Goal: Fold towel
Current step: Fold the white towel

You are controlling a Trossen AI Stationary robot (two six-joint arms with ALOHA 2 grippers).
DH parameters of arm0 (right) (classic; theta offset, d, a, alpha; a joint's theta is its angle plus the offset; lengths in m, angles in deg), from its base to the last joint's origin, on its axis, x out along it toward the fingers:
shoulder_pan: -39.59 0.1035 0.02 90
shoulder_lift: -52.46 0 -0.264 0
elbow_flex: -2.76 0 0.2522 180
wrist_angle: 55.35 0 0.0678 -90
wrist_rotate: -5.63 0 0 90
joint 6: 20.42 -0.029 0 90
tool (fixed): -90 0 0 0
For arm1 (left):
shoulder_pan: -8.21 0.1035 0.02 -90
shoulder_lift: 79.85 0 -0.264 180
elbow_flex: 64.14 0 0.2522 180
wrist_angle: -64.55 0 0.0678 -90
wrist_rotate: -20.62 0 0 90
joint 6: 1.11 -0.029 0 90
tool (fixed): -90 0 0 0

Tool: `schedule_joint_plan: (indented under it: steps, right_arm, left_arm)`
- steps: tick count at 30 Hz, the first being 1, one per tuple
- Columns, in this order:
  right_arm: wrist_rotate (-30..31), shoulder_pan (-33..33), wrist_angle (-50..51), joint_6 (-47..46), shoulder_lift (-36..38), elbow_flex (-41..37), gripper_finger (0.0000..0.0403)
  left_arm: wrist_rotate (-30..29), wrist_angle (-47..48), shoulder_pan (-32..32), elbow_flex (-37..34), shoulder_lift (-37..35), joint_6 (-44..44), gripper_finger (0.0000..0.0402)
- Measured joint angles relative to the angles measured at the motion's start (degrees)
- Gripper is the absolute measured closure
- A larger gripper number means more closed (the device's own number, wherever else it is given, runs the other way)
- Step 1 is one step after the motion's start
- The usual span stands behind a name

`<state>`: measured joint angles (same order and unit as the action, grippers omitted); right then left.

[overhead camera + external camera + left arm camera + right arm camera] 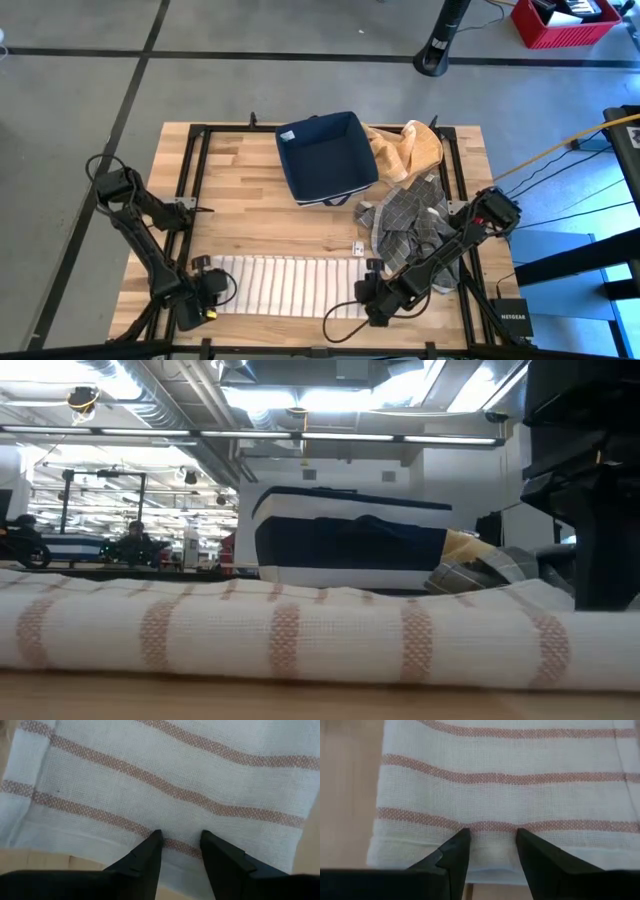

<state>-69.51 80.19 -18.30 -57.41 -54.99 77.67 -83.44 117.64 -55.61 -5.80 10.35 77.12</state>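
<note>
We see a wooden table (250,170) from above, with a white towel with thin tan stripes (285,283) lying along its near edge as a long narrow band, already doubled over lengthwise as far as we can judge from the rounded fold visible at table height. Our left tool (212,290) sits at the towel's left end and our right tool (368,292) at its right end. In each wrist view the two dark fingers stand apart, tips pressed down onto the cloth near its hem, with fabric between them but not yet pinched. So we judge the first fold done and a second fold, end to end, not yet made. Behind the towel stand a dark blue bin (325,157) and a heap of other cloths (408,205) toward the far right corner.
</note>
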Motion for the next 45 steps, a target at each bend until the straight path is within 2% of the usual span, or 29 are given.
schedule_joint_plan:
  steps: [2,4,9,13,15,18,22,25,30,38,45]
  right_arm:
    - [-0.7,-0.3,1.3,0.3,0.5,0.8,0.0237]
    - [-0.9,-0.3,3.0,0.7,1.8,2.0,0.0237]
    - [0.0,0.1,7.8,-2.0,7.5,6.2,0.0237]
    - [1.5,2.2,9.4,-11.2,12.1,7.0,0.0237]
    - [1.6,3.7,9.5,-18.5,13.1,7.1,0.0237]
    - [1.3,5.4,12.5,-27.8,13.1,7.0,0.0234]
    - [1.2,6.6,16.0,-38.4,13.1,5.9,0.0204]
    - [2.8,6.7,15.3,-43.7,13.1,3.3,0.0173]
    - [4.4,6.4,5.9,-50.8,13.1,-4.0,0.0141]
    - [8.1,5.7,-16.2,-63.9,12.2,-17.2,0.0137]
    - [9.4,4.2,-20.6,-66.7,8.7,-18.7,0.0136]
  left_arm:
    - [1.3,1.4,0.8,1.0,-1.2,-0.5,0.0270]
    - [-0.8,1.4,1.3,2.6,-3.4,-1.2,0.0270]
    - [-14.0,0.4,3.6,6.0,-8.4,-5.2,0.0270]
    - [-24.7,-2.3,6.7,6.8,-9.6,-12.2,0.0270]
    - [-26.6,-5.4,10.1,6.4,-9.1,-18.4,0.0270]
    - [-26.0,-13.3,15.9,5.9,-7.4,-28.0,0.0270]
    - [-18.7,-27.2,22.6,5.7,-3.6,-42.4,0.0270]
    - [-13.9,-34.4,25.7,5.7,0.3,-49.9,0.0270]
    - [-10.6,-37.9,27.3,5.7,5.7,-55.0,0.0270]
    - [-10.1,-38.5,27.5,5.7,11.0,-57.7,0.0270]
    - [-9.0,-39.6,27.7,5.8,14.8,-58.0,0.0270]
